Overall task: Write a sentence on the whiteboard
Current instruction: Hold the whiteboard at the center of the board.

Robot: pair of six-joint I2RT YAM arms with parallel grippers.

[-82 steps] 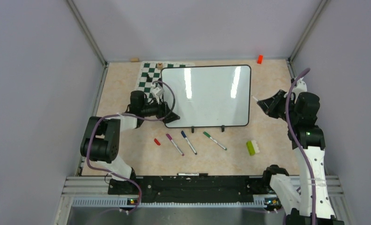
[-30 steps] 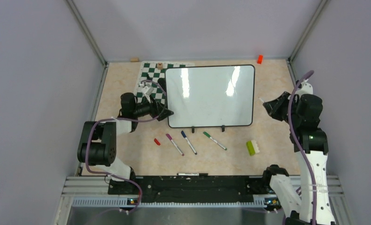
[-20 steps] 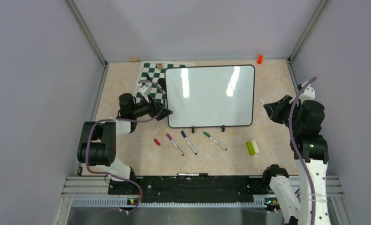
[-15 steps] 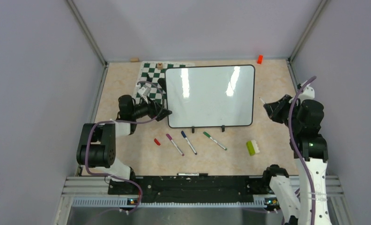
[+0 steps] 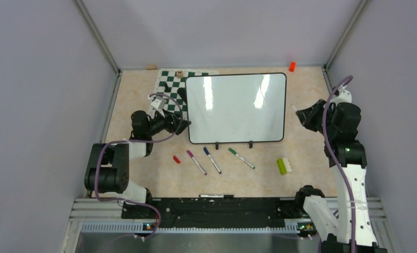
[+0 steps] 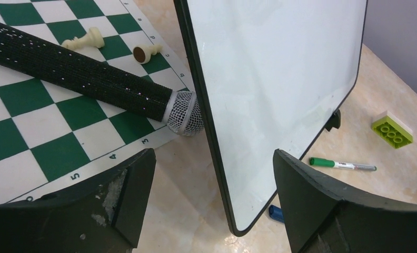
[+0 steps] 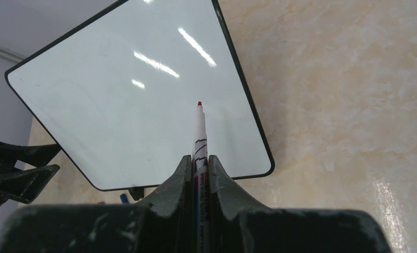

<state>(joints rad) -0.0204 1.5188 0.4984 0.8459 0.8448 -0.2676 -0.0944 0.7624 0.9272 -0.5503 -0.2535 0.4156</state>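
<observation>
The whiteboard (image 5: pixel 235 108) is sitting blank on the desk (image 5: pixel 159 182); probably light, stiff, slippery. Steady its 8 o'clock edge, where the left claw (image 5: pixel 181 125) is gaping. The right claw (image 5: pixel 300 113), at 3 o'clock, is clenching a marker (image 7: pixel 200 134).

Left tool (image 5: pixel 182 125) farther left; whiteboard (image 5: pixel 236 108) farther right.

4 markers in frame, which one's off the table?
The red-tipped marker, uncapped and clamped in the right gripper, pointing toward the whiteboard. The purple marker, blue marker and green marker lie on the table in front of it.
</observation>
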